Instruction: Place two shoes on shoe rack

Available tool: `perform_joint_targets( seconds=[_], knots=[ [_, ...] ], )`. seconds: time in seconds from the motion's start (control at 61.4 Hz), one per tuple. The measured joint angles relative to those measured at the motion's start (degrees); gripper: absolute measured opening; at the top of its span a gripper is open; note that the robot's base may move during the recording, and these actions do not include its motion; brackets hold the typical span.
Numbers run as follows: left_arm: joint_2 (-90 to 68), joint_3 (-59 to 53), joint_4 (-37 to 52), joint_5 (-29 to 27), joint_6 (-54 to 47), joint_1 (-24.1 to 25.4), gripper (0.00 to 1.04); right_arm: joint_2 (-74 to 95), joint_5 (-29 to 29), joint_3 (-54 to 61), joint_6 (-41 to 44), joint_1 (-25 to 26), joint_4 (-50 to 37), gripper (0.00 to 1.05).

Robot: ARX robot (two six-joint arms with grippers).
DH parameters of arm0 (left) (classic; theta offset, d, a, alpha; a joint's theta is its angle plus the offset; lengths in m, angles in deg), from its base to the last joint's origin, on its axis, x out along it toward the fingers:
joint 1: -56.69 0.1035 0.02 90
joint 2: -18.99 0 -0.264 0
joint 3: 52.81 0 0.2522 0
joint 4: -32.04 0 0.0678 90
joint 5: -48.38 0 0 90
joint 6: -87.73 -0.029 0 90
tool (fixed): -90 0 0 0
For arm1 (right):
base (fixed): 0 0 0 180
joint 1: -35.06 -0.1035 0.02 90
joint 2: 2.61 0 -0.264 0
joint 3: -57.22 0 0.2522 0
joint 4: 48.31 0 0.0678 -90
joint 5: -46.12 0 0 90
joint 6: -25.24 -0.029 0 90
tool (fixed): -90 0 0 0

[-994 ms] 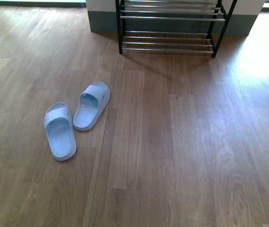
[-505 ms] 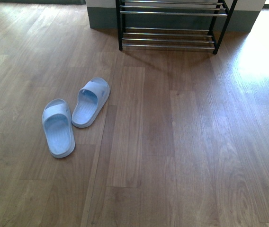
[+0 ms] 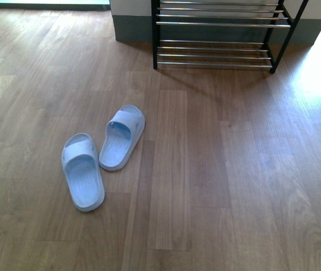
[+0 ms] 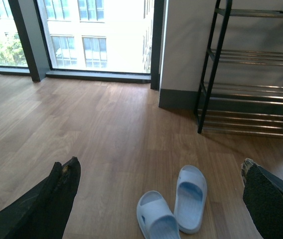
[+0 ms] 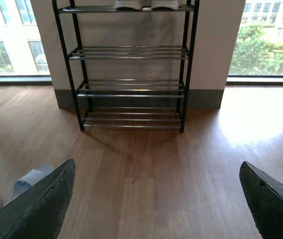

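Observation:
Two pale blue slide sandals lie side by side on the wood floor, toes toward the rack: the left sandal (image 3: 82,179) nearer me, the right sandal (image 3: 122,137) further on. The shoe rack (image 3: 217,39), with a black frame and chrome rods, stands against the wall beyond them. Neither gripper shows in the front view. In the left wrist view my left gripper (image 4: 156,166) is open above the floor, with both sandals (image 4: 191,198) lying past its fingertips. My right gripper (image 5: 156,168) is open and empty, facing the rack (image 5: 131,84). Both sandals peek past its left finger.
White soles of a pair of shoes (image 5: 146,4) rest on the rack's top tier. A white wall with a grey skirting (image 5: 206,97) stands behind the rack, with floor-to-ceiling windows (image 4: 96,35) on either side. Bare wood floor (image 3: 234,169) lies between sandals and rack.
The front view has shifted: sandals and rack now show a little further right and lower. The sandals lie the same way relative to each other and to the rack.

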Motion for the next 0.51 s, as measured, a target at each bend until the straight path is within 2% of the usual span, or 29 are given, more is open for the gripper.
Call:
perform_joint_targets(
  seconds=[0.505],
  knots=[
    [0.00, 0.00, 0.00, -0.17, 0.00, 0.00, 0.95, 0.02, -0.28, 0.00, 0.00, 0.00, -0.02, 0.96]
  ],
)
